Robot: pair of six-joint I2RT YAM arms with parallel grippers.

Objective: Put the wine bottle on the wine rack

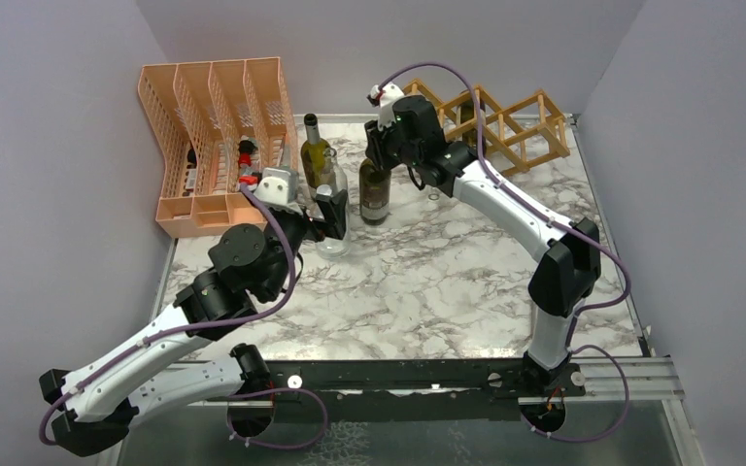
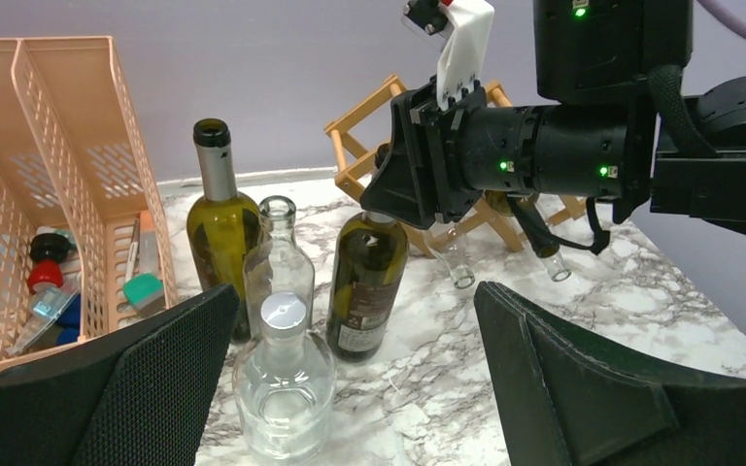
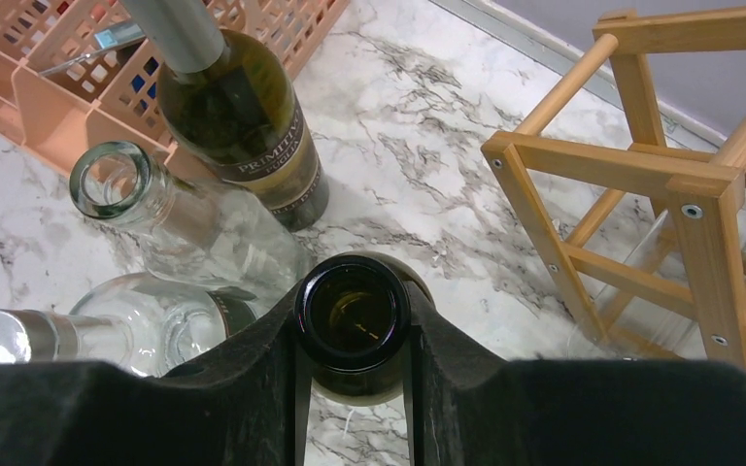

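Observation:
A dark green wine bottle (image 1: 375,189) stands upright on the marble table, its base at the tabletop in the left wrist view (image 2: 367,282). My right gripper (image 1: 382,146) is shut on its neck from the right; the open mouth (image 3: 353,313) sits between the fingers. The light wooden wine rack (image 1: 505,121) stands at the back right, behind the bottle (image 2: 364,160), (image 3: 661,180). My left gripper (image 1: 333,216) is open, its fingers (image 2: 155,374) above and short of a clear capped bottle (image 2: 284,379) without touching it.
A green wine bottle with grey foil (image 1: 316,150) and an empty clear bottle (image 2: 277,257) stand close left of the held bottle. A peach mesh organizer (image 1: 214,126) with small items stands at the back left. Two bottles lie in the rack, necks out (image 2: 544,252).

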